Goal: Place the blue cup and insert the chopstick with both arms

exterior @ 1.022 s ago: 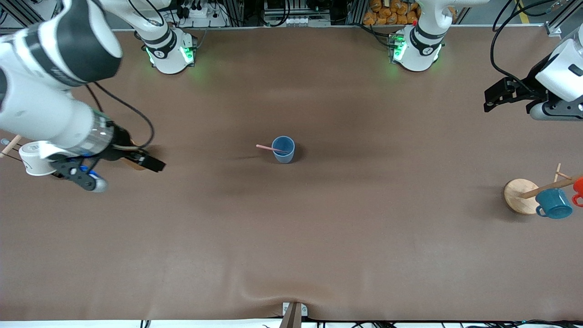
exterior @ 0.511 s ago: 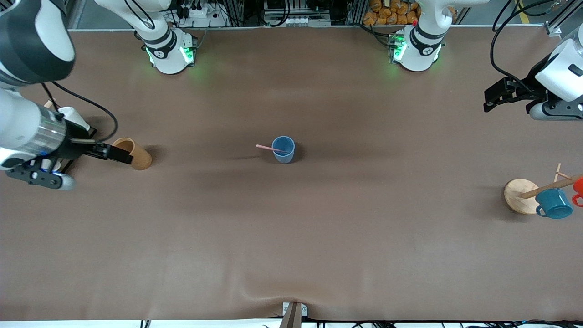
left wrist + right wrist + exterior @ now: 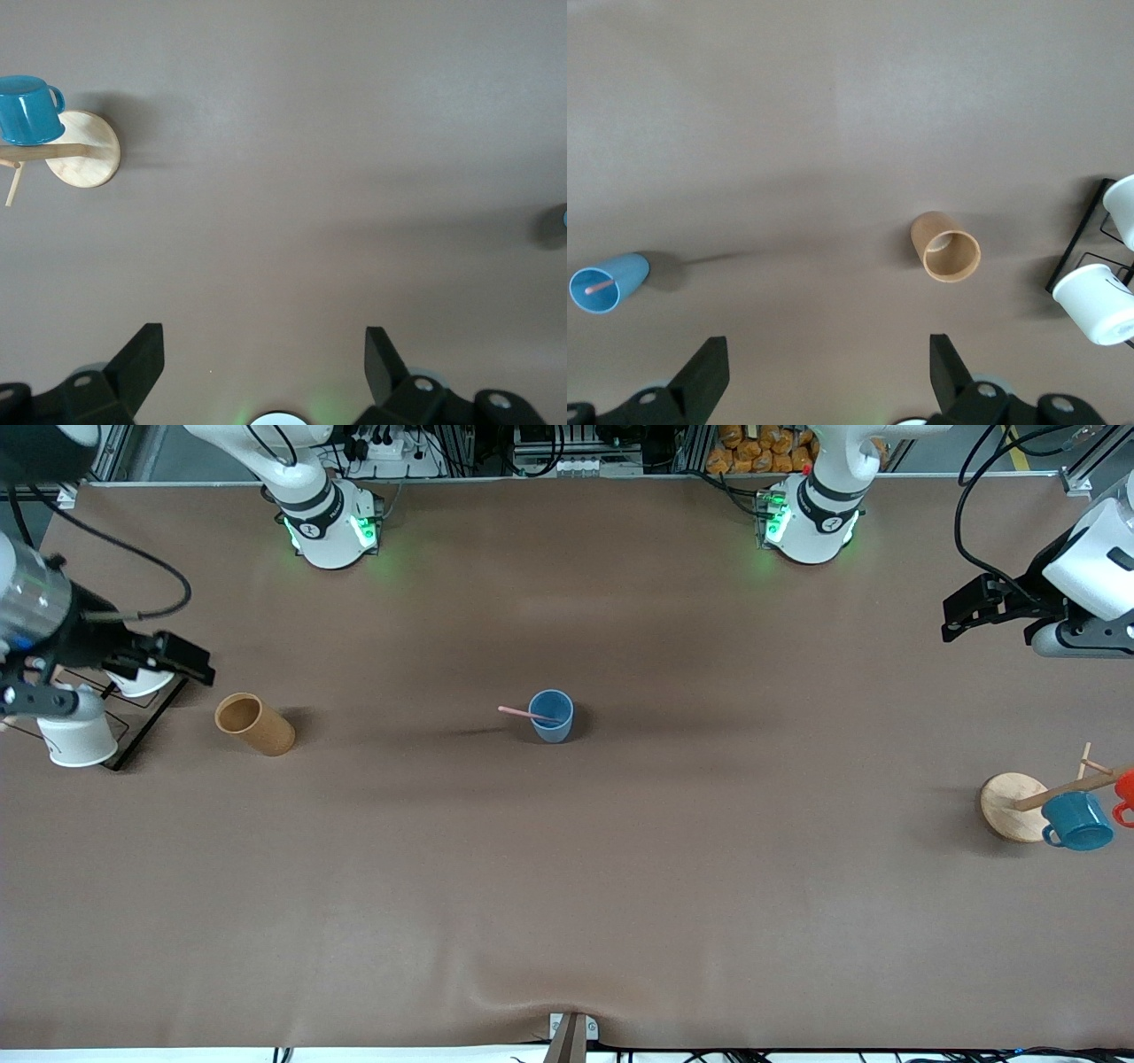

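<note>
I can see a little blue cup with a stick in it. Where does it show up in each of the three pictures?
Front view: the blue cup stands mid-table, the chopstick leaning out of it.
Left wrist view: only a sliver of the blue cup shows at the picture's edge.
Right wrist view: the blue cup sits near the edge, chopstick tip inside.
Shared landmark: the tan cup, in the front and right wrist views.

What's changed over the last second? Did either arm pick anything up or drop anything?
The right gripper has drawn back from over the tan cup toward the right arm's end of the table, fingers open and empty, and now hangs by the rack of white cups. Nothing was taken or released. The left gripper waits, open. The blue cup with the chopstick in it has not moved.
</note>
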You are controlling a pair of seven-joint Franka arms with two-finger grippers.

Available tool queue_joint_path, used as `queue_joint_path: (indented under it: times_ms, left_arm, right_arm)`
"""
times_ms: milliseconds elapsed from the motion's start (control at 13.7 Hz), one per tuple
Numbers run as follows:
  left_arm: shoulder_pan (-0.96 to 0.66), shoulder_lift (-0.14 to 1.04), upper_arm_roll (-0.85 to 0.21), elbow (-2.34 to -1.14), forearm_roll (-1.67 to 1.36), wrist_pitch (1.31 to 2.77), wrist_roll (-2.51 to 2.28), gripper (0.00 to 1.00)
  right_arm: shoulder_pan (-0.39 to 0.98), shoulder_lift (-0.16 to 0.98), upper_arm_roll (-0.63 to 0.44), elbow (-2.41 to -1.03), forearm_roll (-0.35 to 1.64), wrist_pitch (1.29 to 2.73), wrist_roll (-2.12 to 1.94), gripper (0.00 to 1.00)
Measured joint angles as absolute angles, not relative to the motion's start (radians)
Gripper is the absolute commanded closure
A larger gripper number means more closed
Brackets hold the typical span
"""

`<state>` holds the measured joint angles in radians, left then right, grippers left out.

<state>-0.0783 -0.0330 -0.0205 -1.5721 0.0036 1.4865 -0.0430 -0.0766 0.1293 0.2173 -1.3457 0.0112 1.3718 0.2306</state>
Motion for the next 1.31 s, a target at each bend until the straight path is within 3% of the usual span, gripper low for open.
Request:
queue_joint_path:
  times_ms: [511, 1314]
  left_arm:
    - [-0.078, -0.033, -0.020, -1.573, 0.004, 1.486, -0.043, 0.00]
    - [-0.078, -0.033, -0.024, -1.580, 0.004, 1.487, -0.043, 0.00]
  right_arm:
    - [-0.073, -0.033, 0.224, -1.481, 0.010, 1.355, 0.222, 0.00]
    - [-0.075, -0.045, 0.113, -1.489, 0.011, 1.382, 0.079, 0.00]
